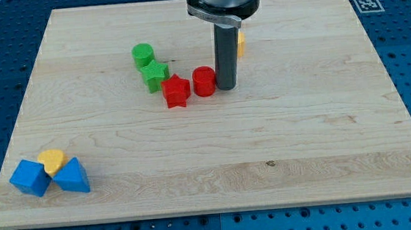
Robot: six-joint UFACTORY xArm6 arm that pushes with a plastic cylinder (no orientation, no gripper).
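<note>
My tip [226,87] rests on the board just right of the red cylinder [204,81], touching it or nearly so. Left of that cylinder lies the red star-shaped block [176,91], close against it. Up and to the left sit the green star-shaped block [155,75] and, above it, the green cylinder [143,56]. A yellow block [240,44] shows only as a sliver behind the rod's right side; its shape is hidden.
The wooden board [303,137] lies on a blue perforated table. In the view's bottom left corner cluster a blue cube [29,178], a yellow heart-shaped block [50,160] and a blue triangular block [72,177]. A fiducial marker [366,4] sits at the top right corner.
</note>
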